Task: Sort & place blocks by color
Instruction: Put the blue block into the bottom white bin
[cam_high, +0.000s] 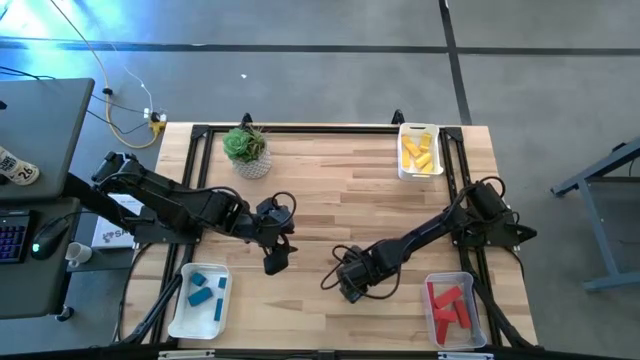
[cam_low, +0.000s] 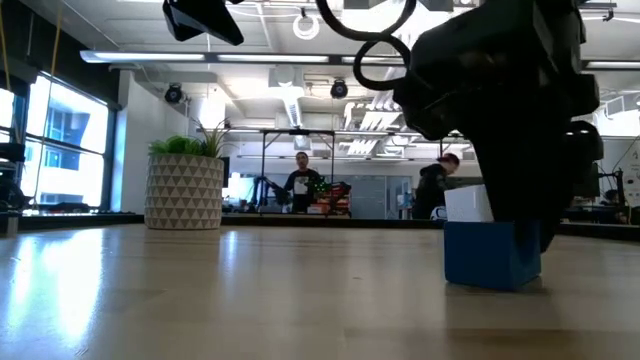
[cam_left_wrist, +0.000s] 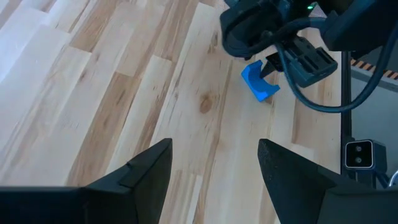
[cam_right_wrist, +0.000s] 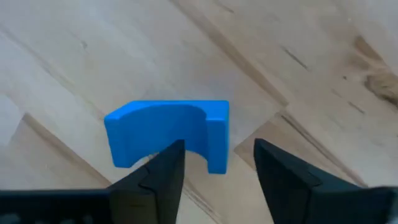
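A blue arch-shaped block (cam_right_wrist: 161, 127) rests on the wooden table, toward its near right; it also shows in the low view (cam_low: 490, 255) and the left wrist view (cam_left_wrist: 258, 83). My right gripper (cam_high: 350, 288) points down over it, open, with one end of the block between its fingers (cam_right_wrist: 219, 144). My left gripper (cam_high: 277, 258) hangs open above bare wood (cam_left_wrist: 214, 149), to the left of the block and apart from it. Other blocks lie sorted in trays: blue ones (cam_high: 205, 293), red ones (cam_high: 450, 305) and yellow ones (cam_high: 420, 152). My right gripper comes at the blue block from above, its fingers on either side of the arch's one leg (cam_right_wrist: 217, 158). The block stands on the table. Whether either finger (cam_right_wrist: 161, 171) touches it, I cannot tell.
A white tray (cam_high: 178, 300) sits at the near left, a clear tray (cam_high: 455, 277) at the near right, and a white tray (cam_high: 420, 176) at the far right. A potted plant (cam_high: 247, 150) stands at the far edge. People (cam_low: 302, 180) show in the room behind.
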